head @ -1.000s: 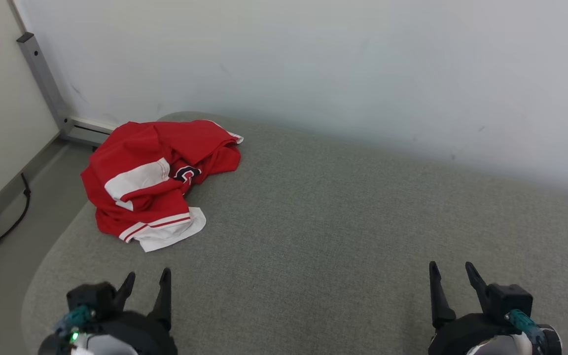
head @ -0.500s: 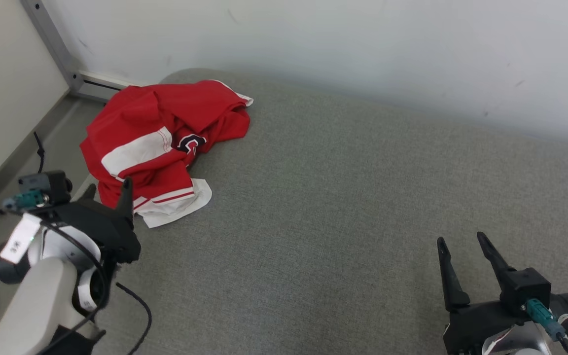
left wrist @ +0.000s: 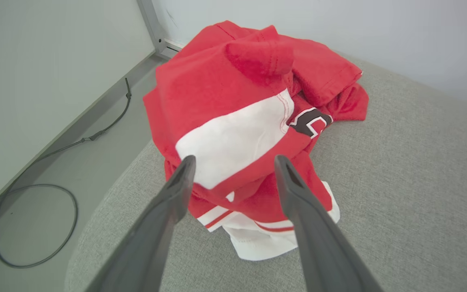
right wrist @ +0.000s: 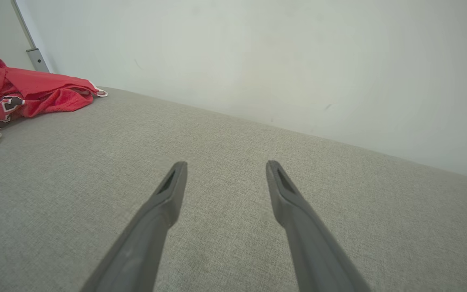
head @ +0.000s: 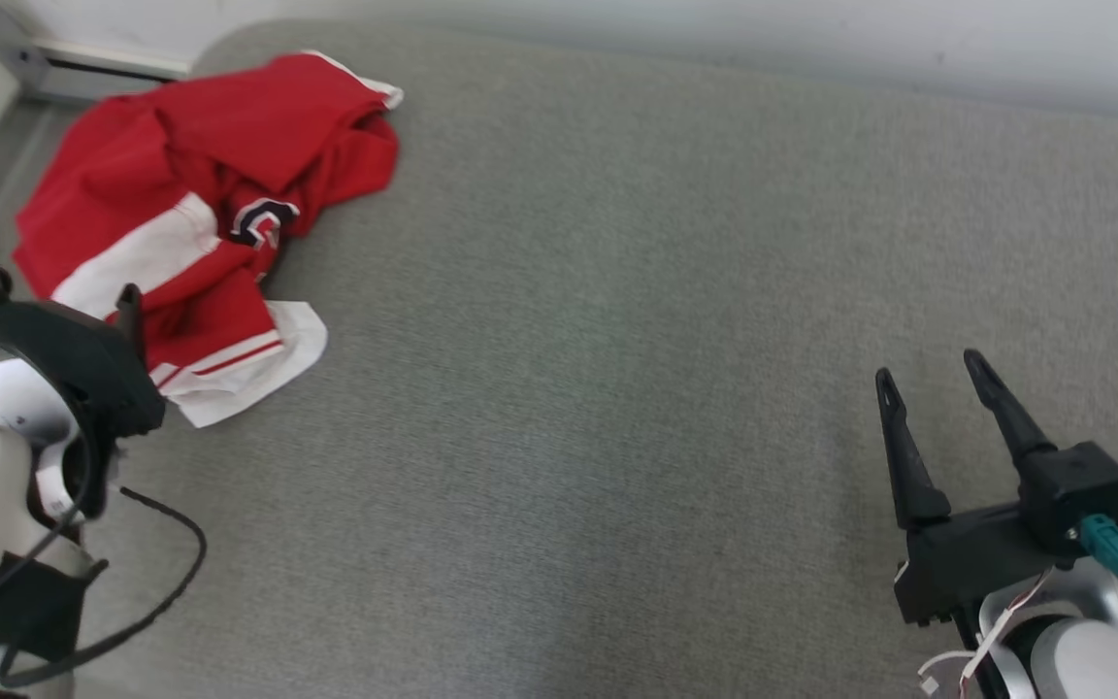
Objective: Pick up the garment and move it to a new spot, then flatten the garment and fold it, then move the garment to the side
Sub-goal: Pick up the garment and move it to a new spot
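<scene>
Lying crumpled on woven grey upholstery (head: pixel 617 388), the red-and-white garment (left wrist: pixel 225 101) faces left fingers (left wrist: pixel 172 202), spread empty like the right fingers (right wrist: pixel 166 194)

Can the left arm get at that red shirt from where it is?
Probably yes: the left gripper points straight at the shirt, jaws open, with nothing between them.

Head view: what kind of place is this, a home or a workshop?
Probably a plain test room, not a home: a bare pale wall, a grey fabric-covered surface holding one crumpled red garment, and a loose cable on the floor.
</scene>
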